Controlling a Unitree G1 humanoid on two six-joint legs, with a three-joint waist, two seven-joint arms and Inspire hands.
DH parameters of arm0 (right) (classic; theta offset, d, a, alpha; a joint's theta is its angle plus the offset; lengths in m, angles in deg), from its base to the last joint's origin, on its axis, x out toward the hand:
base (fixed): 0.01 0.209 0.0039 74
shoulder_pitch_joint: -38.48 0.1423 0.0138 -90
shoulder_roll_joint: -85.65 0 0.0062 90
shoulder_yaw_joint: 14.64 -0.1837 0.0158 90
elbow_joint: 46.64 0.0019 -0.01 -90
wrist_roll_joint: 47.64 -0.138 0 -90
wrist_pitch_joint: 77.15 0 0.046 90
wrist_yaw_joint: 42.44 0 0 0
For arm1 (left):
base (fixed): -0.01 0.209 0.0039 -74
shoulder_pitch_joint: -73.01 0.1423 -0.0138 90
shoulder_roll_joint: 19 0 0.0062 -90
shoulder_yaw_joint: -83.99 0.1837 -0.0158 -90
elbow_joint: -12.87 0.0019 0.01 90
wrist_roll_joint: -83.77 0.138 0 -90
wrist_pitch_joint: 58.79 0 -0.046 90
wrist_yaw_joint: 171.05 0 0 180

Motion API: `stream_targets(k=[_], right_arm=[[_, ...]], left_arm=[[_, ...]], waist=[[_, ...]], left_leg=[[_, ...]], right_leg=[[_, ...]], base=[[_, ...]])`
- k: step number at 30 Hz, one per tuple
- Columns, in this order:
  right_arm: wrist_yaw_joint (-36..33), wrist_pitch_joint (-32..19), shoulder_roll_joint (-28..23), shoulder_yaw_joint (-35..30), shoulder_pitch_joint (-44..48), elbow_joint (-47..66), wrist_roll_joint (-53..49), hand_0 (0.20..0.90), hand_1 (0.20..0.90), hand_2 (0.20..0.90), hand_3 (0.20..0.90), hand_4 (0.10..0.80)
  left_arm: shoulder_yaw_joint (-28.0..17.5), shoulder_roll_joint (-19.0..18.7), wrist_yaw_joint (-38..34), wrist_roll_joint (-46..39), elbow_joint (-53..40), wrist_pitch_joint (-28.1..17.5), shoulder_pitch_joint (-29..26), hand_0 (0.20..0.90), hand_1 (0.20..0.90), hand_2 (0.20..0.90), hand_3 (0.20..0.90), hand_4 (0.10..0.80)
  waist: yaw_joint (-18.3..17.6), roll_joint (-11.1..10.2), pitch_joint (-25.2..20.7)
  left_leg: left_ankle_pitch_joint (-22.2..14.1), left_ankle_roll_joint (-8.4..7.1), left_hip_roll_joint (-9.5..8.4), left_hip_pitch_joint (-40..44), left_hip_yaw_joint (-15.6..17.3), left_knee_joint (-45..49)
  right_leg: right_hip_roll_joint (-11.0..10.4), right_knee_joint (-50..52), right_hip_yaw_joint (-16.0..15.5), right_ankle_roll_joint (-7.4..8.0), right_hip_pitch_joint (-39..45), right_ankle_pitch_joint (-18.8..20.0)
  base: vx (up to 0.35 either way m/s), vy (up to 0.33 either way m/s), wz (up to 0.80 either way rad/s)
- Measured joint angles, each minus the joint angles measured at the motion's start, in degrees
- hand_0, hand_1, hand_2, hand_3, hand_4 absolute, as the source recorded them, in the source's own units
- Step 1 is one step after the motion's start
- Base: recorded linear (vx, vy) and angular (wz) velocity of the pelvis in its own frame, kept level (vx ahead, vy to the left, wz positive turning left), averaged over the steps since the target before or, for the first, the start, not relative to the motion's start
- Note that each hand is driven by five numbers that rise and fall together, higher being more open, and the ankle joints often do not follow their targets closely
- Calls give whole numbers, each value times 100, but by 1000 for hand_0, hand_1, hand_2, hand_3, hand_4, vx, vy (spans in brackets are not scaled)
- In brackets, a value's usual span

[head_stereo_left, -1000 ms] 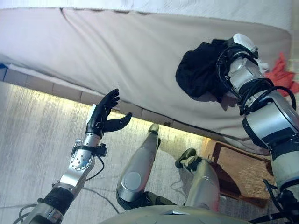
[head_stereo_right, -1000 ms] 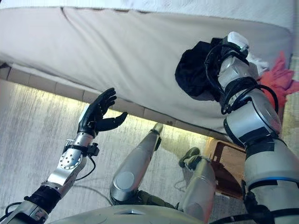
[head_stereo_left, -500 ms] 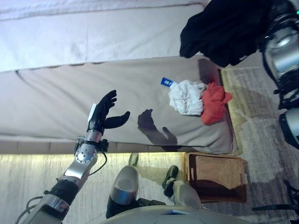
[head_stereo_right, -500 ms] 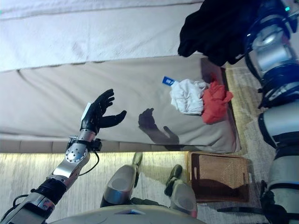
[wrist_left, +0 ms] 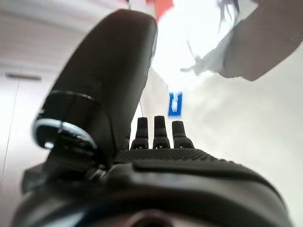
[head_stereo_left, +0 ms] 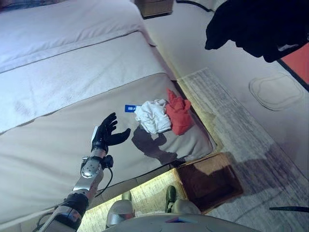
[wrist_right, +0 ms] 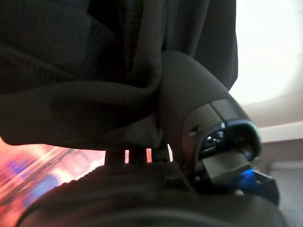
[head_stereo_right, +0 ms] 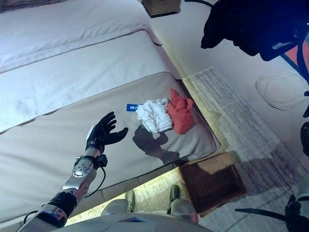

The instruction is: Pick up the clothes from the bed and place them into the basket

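Observation:
A black garment (head_stereo_left: 256, 26) hangs high at the upper right, held up by my right hand (wrist_right: 199, 123), whose thumb and fingers are closed on the cloth (wrist_right: 85, 71). On the bed's grey cover (head_stereo_left: 58, 145) lie a white garment (head_stereo_left: 152, 116) and a red garment (head_stereo_left: 178, 112) side by side near the corner, with a small blue tag (head_stereo_left: 130, 108) next to them. My left hand (head_stereo_left: 105, 134) hovers open over the cover, left of the white garment. The brown wicker basket (head_stereo_left: 210, 181) stands on the floor below the bed's corner.
A grey rug (head_stereo_left: 251, 130) runs along the bed's side. A pale round mat (head_stereo_left: 275, 91) lies on the floor at the right. A wooden bedside piece (head_stereo_left: 154, 7) stands at the top.
The whole view has swung round, so the camera moved. The black garment is lifted off the bed and now hangs high in my right hand. The left hand stays open.

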Motion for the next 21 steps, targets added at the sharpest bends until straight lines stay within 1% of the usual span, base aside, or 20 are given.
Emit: stream_targets(k=[2,4,7,10,11,13,16,19,21], right_arm=[[108,21,0,-446,-804,347,-17,300,300,300,200,100],[253,75,18,-857,-1610,619,-161,300,300,300,200,100],[502,107,163,-1410,-2945,947,-163,300,300,300,200,100],[730,190,505,-1582,-3857,954,-134,300,300,300,200,100],[749,205,725,-1703,-4172,952,-105,300,300,300,200,100],[864,290,997,-1702,-4555,940,-104,300,300,300,200,100],[930,321,1332,-1702,-5075,828,-86,300,300,300,200,100],[993,319,1540,-1699,-5219,598,80,300,300,300,200,100],[995,293,1635,-1698,-5219,438,186,300,300,300,200,100]], left_arm=[[-4,1,43,2,0,17,-17,900,900,900,900,800],[-10,31,69,11,1,47,-60,900,900,900,900,800],[-81,163,128,78,6,119,-58,900,900,900,900,800],[-158,226,151,111,11,156,-69,900,900,900,900,800],[-159,233,159,115,16,201,-70,900,900,900,900,800],[-157,247,183,130,42,248,-70,900,900,900,900,800],[-151,321,280,233,49,300,-67,900,900,900,900,800],[-142,369,378,237,50,357,-43,900,900,900,900,800],[-123,373,403,237,52,359,-2,900,900,900,900,800]], waist=[[-163,8,-116],[-343,16,-126],[-483,106,-179],[-763,178,-226],[-821,188,-232],[-940,218,-245],[-1043,321,-302],[-1059,461,-379],[-1045,574,-446]], left_leg=[[0,0,57,63,139,-146],[0,0,74,102,212,-176],[2,-4,102,263,404,-340],[2,-4,139,259,504,-394],[1,-5,155,281,546,-396],[1,-5,173,301,626,-397],[-1,-6,236,291,634,-400],[-14,-19,277,233,641,-416],[-18,-22,292,158,654,-427]], right_leg=[[82,1,163,0,-99,0],[111,1,234,0,-113,0],[184,1,443,0,-128,-1],[214,1,580,1,-229,-1],[235,1,639,1,-228,-1],[246,1,693,3,-240,-2],[291,-1,701,5,-256,-3],[334,-2,705,8,-331,-2],[342,-4,715,56,-410,-4]], base=[[7,-37,-40],[40,-52,-24],[22,-47,-34],[12,-59,-29],[15,-62,-25],[16,-62,-20],[6,-56,-2],[-5,-9,-1],[-10,-15,-2]])
